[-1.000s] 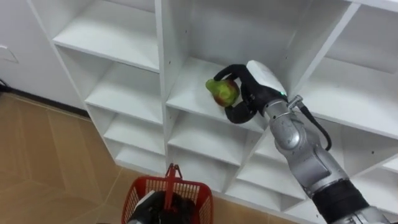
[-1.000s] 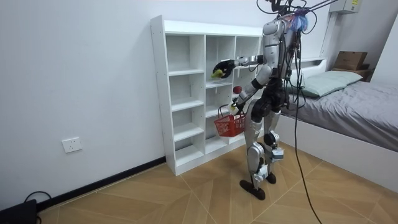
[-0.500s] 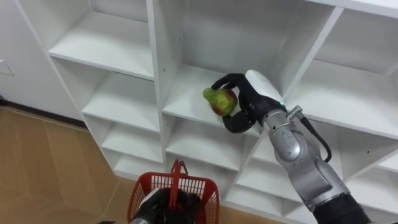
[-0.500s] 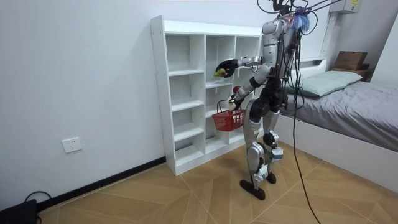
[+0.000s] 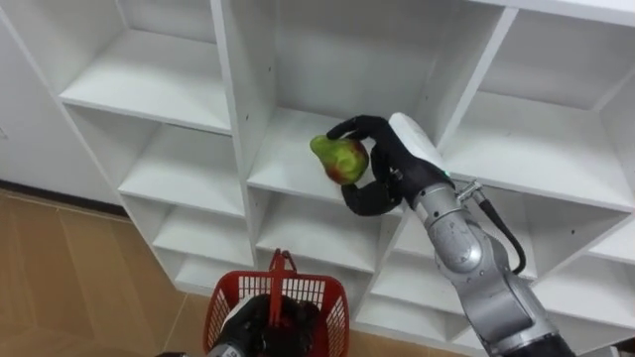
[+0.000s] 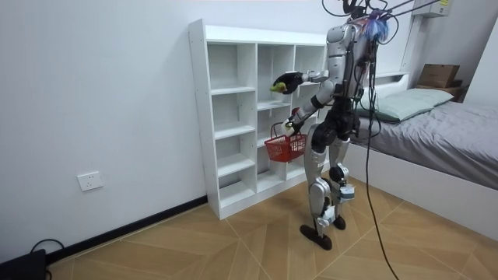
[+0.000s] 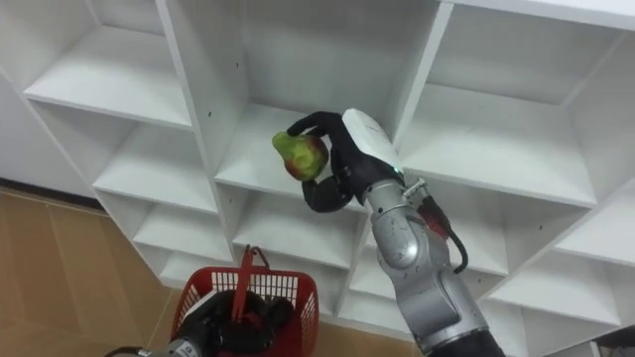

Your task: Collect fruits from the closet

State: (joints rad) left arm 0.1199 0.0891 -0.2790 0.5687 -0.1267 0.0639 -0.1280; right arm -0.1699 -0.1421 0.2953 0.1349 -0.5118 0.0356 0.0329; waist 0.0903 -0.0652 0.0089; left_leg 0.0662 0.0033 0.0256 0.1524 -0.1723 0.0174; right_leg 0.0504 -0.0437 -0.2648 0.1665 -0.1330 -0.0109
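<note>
The robot stands facing a white shelf unit point(image 5: 231, 109), a bed point(image 6: 443, 132) close behind it; wooden floor point(image 6: 194, 241) lies open toward the room view's left. Its right hand point(image 5: 389, 159) is raised at the open front of a middle compartment, between two upright dividers, fingers curled round a green and red fruit point(image 5: 340, 160); the fruit sits above the shelf's front edge, touching no board. Lower down, a red basket point(image 5: 329, 294) hangs in the air in front of the lower shelves, well apart from the fruit; the left hand point(image 5: 250, 325) is closed round its handle.
</note>
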